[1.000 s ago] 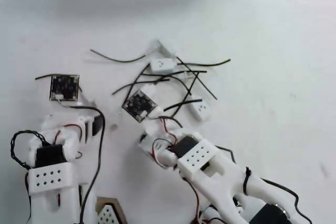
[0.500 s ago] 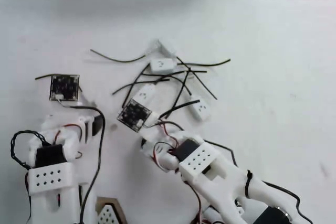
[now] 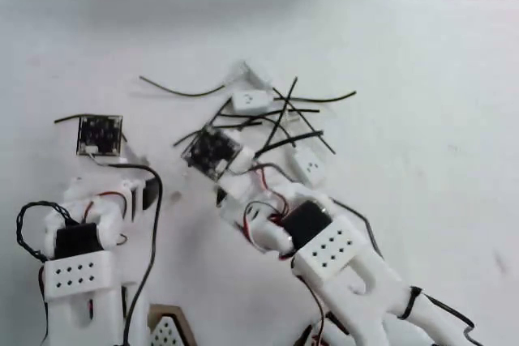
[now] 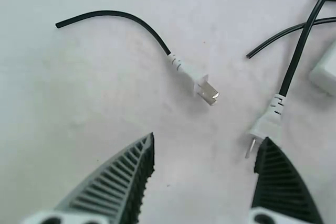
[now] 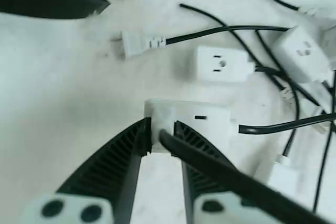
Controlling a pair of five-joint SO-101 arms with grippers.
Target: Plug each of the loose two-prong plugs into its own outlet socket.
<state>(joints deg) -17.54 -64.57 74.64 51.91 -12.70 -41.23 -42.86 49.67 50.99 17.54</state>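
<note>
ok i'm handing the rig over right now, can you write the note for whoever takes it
Left gripper: open, holding nothing; a flat-prong plug and a second plug lie loose just ahead of it.
Right gripper: shut on a corded plug seated in a white outlet block. Beyond it lie a near outlet and a far outlet, faces empty, and a corded plug.
Done: one plug visibly seated.
Left: every other plug into its socket.

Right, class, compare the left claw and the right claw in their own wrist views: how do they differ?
The left claw is open; the right claw is shut. The left claw holds nothing, a loose plug lying on the table beyond its tips; the right claw grips a corded plug seated in a white socket block. Both have dark ribbed fingers.
</note>
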